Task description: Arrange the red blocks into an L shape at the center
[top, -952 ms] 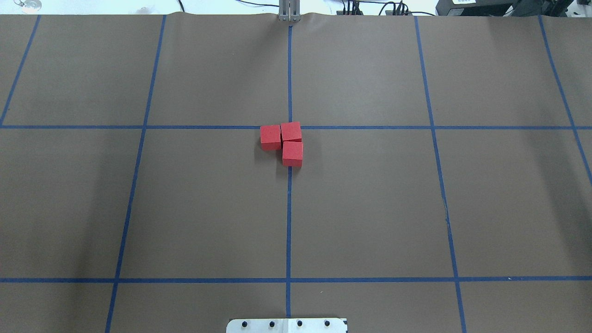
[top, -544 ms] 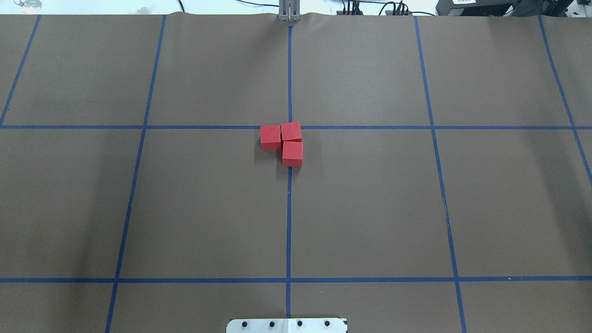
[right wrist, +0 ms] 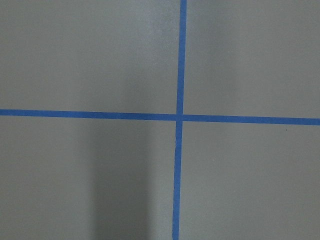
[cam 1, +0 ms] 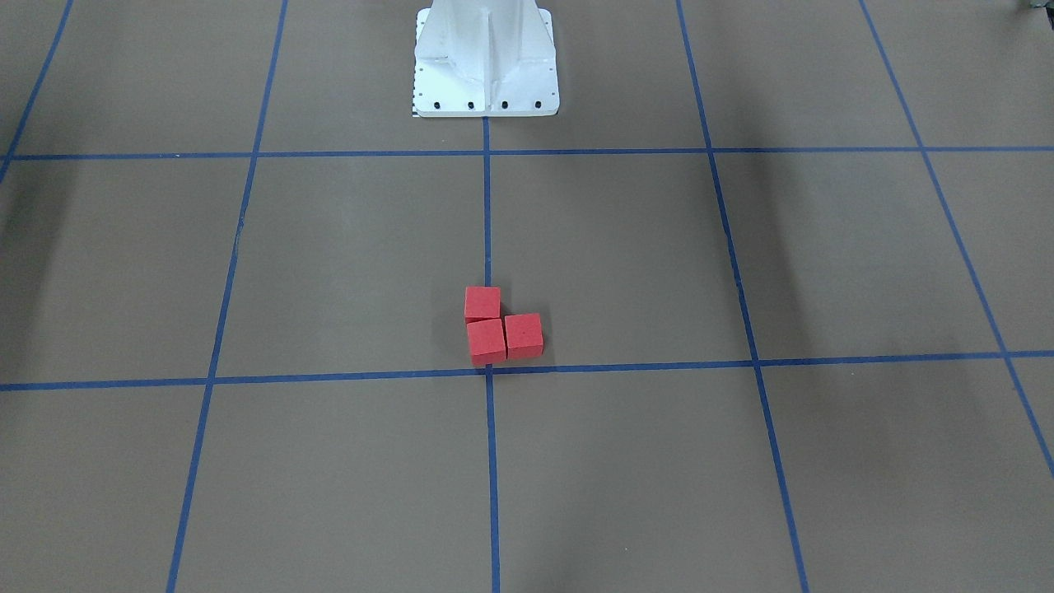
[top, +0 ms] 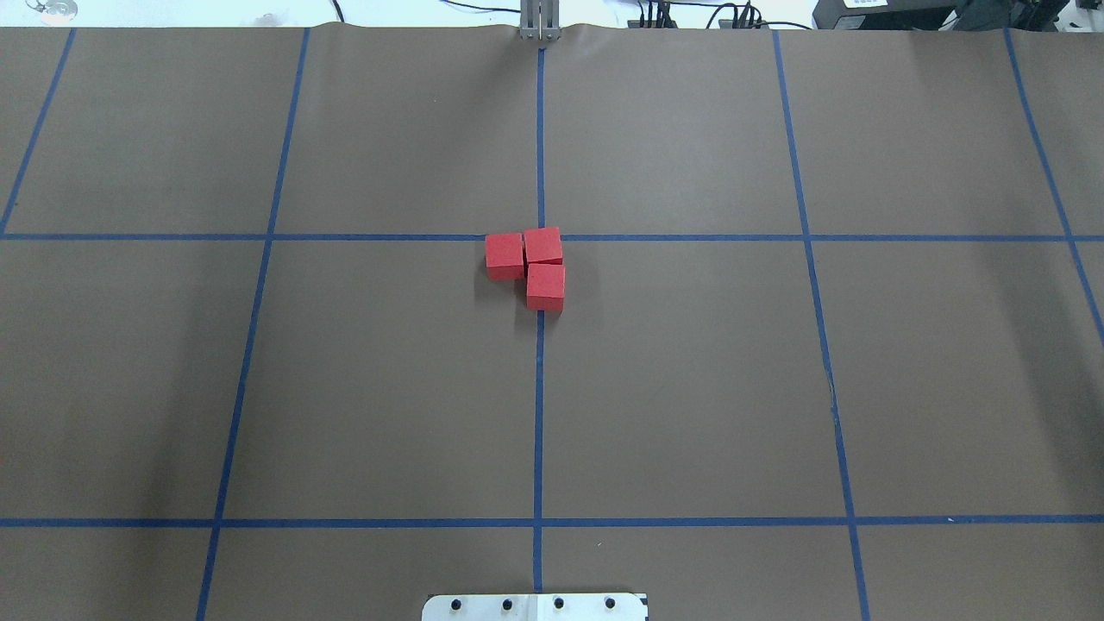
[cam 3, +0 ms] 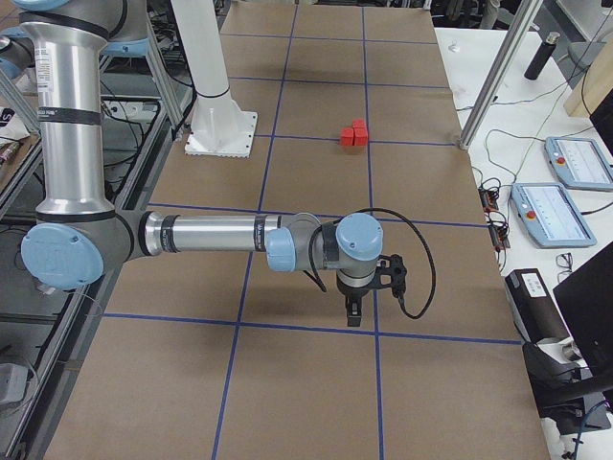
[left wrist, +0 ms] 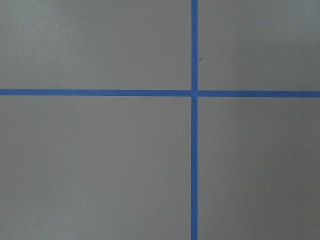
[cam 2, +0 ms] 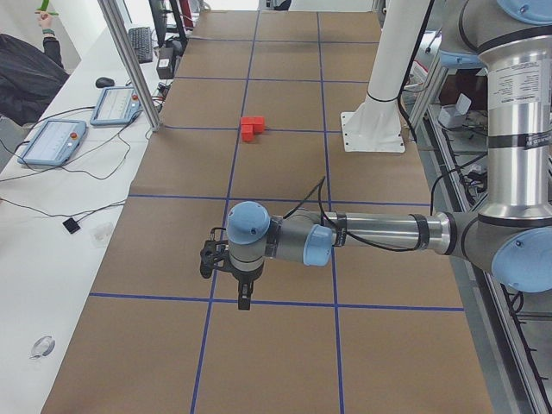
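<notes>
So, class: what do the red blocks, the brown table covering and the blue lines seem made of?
Red blocks: matte, no shine; perhaps foam or painted wood, unclear which. Brown covering: probably paper, matte, rippled at its far edge. Blue lines: likely thin tape, flat, straight-edged strips.

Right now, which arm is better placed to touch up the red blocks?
Left, barely: the red blocks already form an L extending to its side of the center; the left gripper and right gripper both hang far off.
</notes>
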